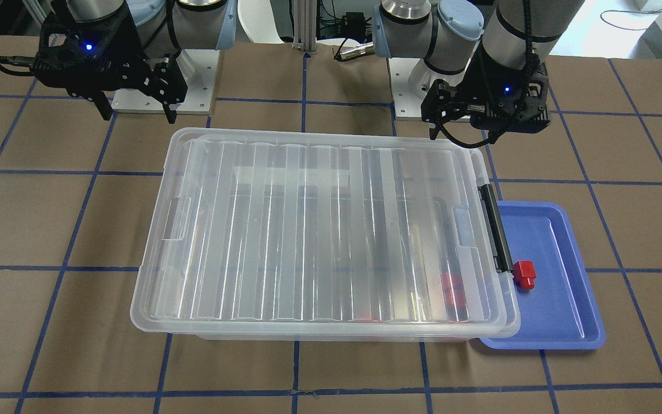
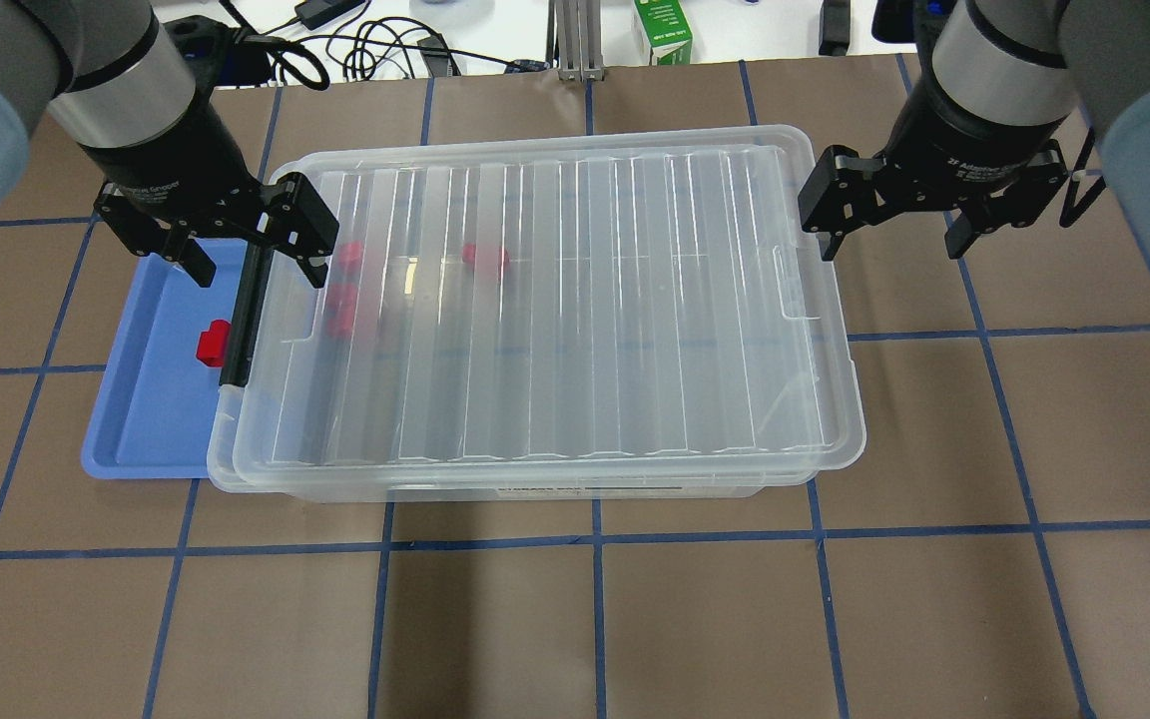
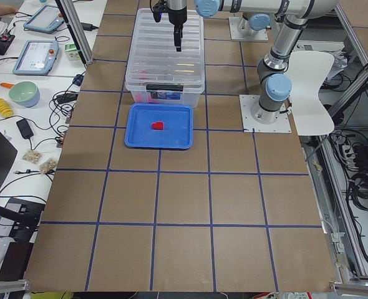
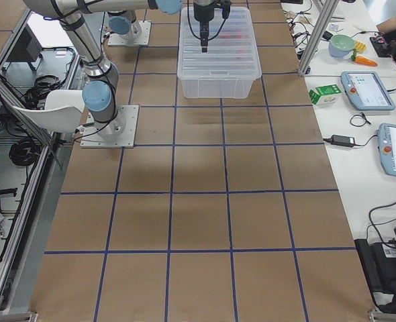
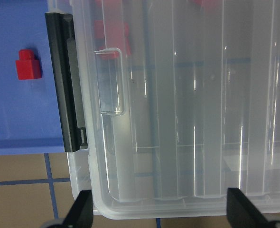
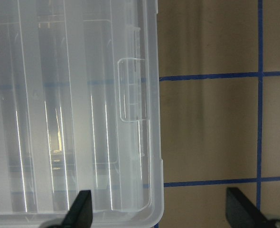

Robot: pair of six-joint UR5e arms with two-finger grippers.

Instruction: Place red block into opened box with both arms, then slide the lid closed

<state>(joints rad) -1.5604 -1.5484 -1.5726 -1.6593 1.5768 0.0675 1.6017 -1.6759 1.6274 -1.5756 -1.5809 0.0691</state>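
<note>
Overhead: lid [image 2: 555,300] atop box [image 2: 575,489]; L gripper [image 2: 261,275], R gripper [image 2: 891,248] spread.

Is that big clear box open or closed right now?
Closed, or nearly: the lid lies flat over the box, red blocks showing blurred through it. Whether it's latched, cannot tell.

Silver-grey left arm [image 2: 111,85] with light-blue joint cap reaches down at the latch-side short end of the clear plastic box [image 2: 575,488], wrist vertical. Its black two-finger left gripper [image 2: 256,270] points straight down above that end, jaws wide apart, empty. Silver-grey right arm [image 2: 994,70] does the same at the box's opposite short end. The black two-finger right gripper [image 2: 892,248] points down, jaws spread, empty, with one finger [image 2: 825,205] over the box rim and the other outside it.
</note>
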